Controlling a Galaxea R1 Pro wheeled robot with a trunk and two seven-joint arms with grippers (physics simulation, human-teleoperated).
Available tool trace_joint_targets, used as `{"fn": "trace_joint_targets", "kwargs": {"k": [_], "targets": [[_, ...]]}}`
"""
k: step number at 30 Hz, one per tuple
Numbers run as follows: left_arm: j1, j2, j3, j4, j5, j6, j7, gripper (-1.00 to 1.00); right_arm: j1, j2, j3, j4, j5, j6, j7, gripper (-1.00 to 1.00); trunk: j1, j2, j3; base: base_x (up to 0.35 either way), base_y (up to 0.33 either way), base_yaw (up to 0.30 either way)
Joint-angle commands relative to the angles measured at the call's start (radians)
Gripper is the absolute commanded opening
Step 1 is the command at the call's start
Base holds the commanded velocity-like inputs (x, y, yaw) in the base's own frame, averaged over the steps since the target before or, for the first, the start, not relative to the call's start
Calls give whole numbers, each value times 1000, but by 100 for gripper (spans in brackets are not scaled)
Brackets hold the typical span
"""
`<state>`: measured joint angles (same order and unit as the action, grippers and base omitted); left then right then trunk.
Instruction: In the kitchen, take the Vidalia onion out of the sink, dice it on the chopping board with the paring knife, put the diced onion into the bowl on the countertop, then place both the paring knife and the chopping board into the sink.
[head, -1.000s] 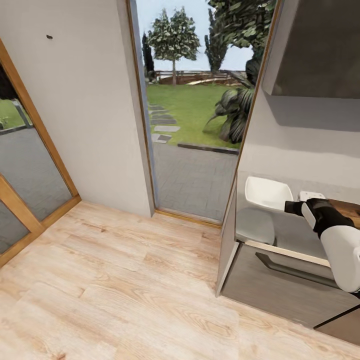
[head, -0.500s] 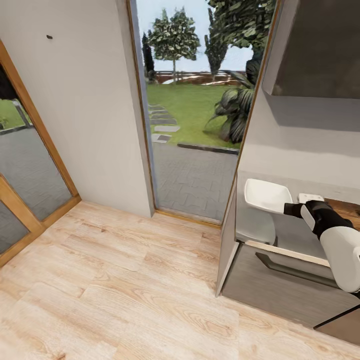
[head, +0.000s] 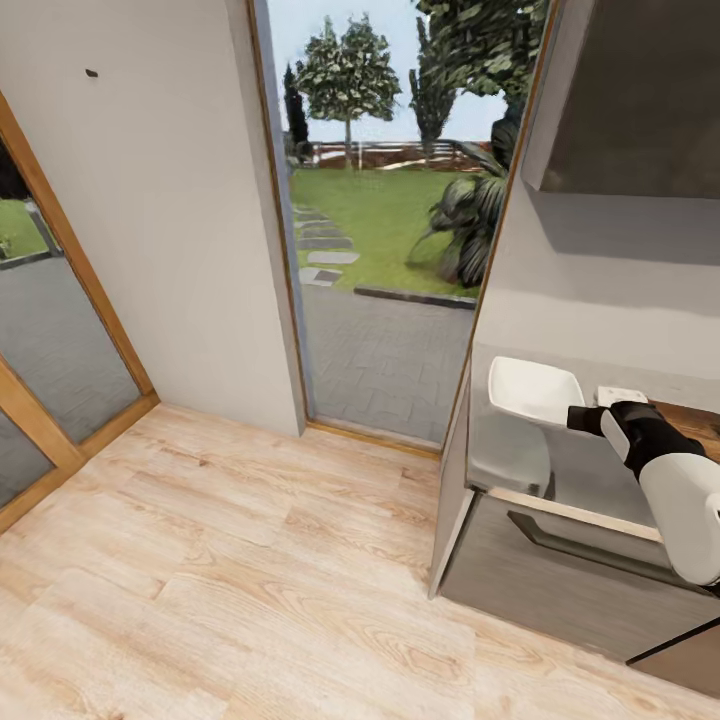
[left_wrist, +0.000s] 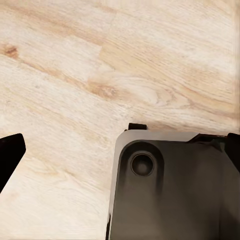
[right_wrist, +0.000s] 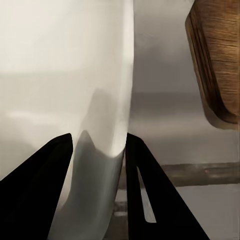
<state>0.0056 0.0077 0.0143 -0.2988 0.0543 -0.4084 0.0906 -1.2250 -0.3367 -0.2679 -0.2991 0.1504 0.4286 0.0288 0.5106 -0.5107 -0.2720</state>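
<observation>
Bowl (head: 534, 391) is held, tilted, in right gripper (right_wrist: 97, 150).

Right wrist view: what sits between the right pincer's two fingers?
The bowl's white rim wall runs down between the right pincer's dark fingers, which stand on either side of it; the chopping board lies apart.

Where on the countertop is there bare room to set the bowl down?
The right gripper is shut on the bowl's rim, holding it tilted. Bare grey countertop lies below the bowl, between the counter's end by the doorway and the chopping board. Toward the board it gets crowded: the board's rounded end sits close beside the bowl.
</observation>
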Motion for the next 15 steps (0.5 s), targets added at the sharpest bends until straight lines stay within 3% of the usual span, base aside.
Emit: {"fn": "trace_joint_targets", "kwargs": {"k": [1, 6, 15], "targets": [[0, 0, 0, -2, 6, -1, 0, 100, -1, 1, -8, -2, 9, 5, 3, -100, 1, -1, -1, 182, -183, 0], [0, 0, 0, -2, 6, -1, 0, 100, -1, 1, -8, -2, 8, 4, 3, -100, 1, -1, -1, 141, -141, 0], [0, 0, 0, -2, 6, -1, 0, 100, -1, 3, -8, -2, 8, 4, 3, -100, 1, -1, -1, 20, -20, 0]]}}
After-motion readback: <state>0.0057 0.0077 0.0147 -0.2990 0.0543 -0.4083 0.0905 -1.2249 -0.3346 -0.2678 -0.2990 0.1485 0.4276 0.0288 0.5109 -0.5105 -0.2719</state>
